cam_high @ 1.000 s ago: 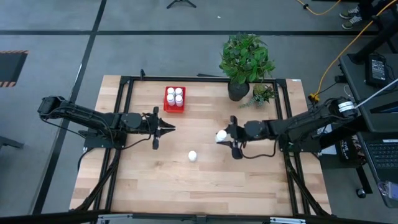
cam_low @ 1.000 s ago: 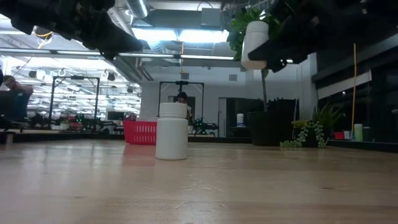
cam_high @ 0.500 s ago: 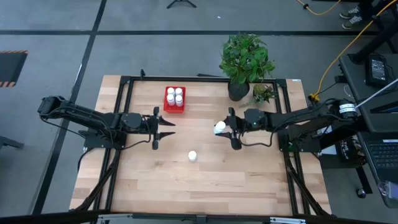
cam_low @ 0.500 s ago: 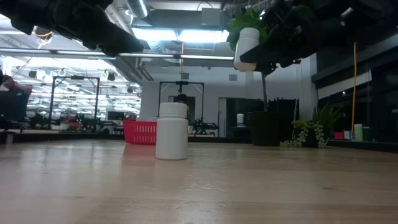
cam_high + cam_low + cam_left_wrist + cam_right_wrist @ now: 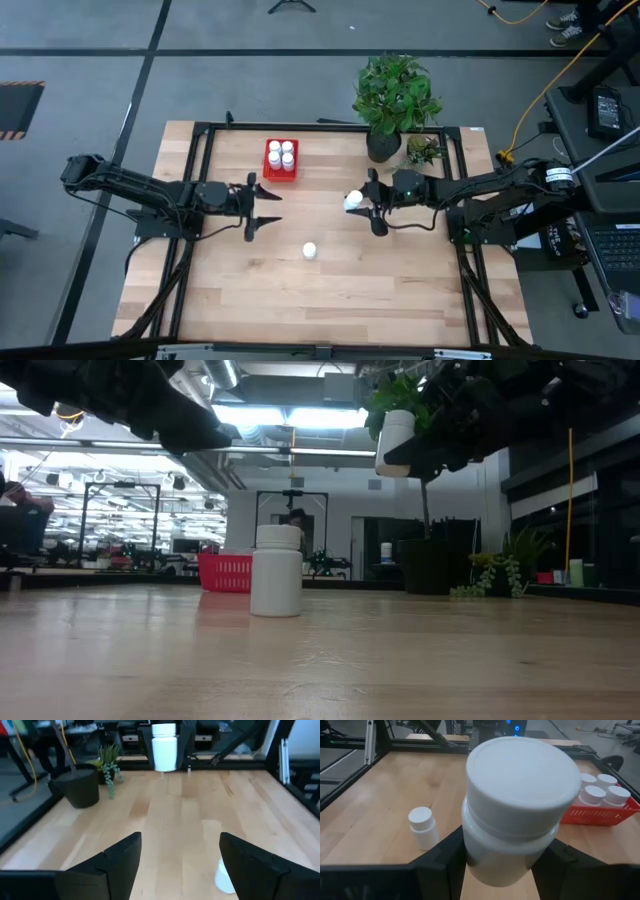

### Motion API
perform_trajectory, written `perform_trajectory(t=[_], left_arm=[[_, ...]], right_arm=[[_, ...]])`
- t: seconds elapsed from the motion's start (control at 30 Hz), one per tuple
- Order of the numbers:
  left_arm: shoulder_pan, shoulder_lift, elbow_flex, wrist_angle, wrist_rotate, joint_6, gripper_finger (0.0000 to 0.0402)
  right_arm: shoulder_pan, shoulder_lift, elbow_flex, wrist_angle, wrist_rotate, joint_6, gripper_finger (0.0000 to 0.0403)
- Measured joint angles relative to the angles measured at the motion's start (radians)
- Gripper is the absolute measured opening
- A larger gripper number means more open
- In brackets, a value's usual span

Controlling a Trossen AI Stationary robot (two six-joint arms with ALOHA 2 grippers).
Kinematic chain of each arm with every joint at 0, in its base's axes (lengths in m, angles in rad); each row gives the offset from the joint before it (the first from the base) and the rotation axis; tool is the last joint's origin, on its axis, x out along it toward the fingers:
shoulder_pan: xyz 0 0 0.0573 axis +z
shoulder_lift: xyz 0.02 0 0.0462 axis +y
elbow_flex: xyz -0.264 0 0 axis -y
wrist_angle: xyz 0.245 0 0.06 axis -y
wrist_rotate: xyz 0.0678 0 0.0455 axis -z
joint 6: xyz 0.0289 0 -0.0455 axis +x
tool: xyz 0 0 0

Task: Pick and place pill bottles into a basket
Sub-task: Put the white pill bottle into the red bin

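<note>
Starting at my left: my left gripper (image 5: 262, 207) hangs over the bare wood just in front of the basket, and its fingers (image 5: 117, 862) have swung apart over the last second, from nearly pinched together to more than half open. Nothing sits between them (only tabletop shows in the gap in my left wrist view). I take that as readiness for a fresh pick, not a release.

A little further along, at the back of the table, the red basket (image 5: 281, 175) holds four pill bottles (image 5: 281, 152) standing upright, packed toward its far end. There looks to be room for more at the near end.

Nearer the front and toward the middle, one loose bottle (image 5: 310, 250) stands alone on the table, upright, well apart from the basket. It is the closest target for my spread left fingers, I judge.

On to my right: my right gripper (image 5: 366, 207) grasps a carried bottle (image 5: 395, 442) clear above the table, cap facing up, its fingers (image 5: 445, 857) pressed on either side of the body. Over the last second it has drifted leftward and toward the back, closing on the basket, with the same grip throughout. That bottle should be the fifth in.
</note>
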Motion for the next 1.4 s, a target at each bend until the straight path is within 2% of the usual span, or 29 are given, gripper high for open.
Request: perform_trajectory(t=[0.13, 0.23, 0.4, 0.5, 0.67, 0.9, 1.4], left_arm=[[0.006, 0.004, 0.020, -0.004, -0.004, -0.087, 0.0262], [0.010, 0.027, 0.067, -0.057, -0.005, -0.087, 0.0262], [0.011, 0.140, 0.162, -0.103, -0.023, -0.036, 0.0262], [0.015, 0.210, 0.204, -0.107, -0.026, 0.009, 0.0262], [0.062, 0.322, 0.271, -0.113, -0.022, -0.014, 0.0262], [0.124, 0.419, 0.453, -0.359, 0.017, -0.025, 0.0262], [0.179, 0.577, 0.744, -0.601, 0.080, -0.066, 0.0263]], right_arm=[[0.000, 0.000, 0.000, -0.011, 0.000, 0.004, 0.0171], [0.000, 0.000, 0.001, -0.014, 0.000, 0.008, 0.0171], [0.000, 0.027, 0.062, -0.102, 0.001, 0.009, 0.0171], [0.000, 0.087, 0.123, -0.133, -0.003, -0.006, 0.0171], [0.000, 0.190, 0.195, -0.135, -0.042, -0.034, 0.0171], [0.000, 0.222, 0.228, -0.136, -0.045, -0.048, 0.0171], [0.000, 0.222, 0.227, -0.134, -0.044, -0.080, 0.0171]])
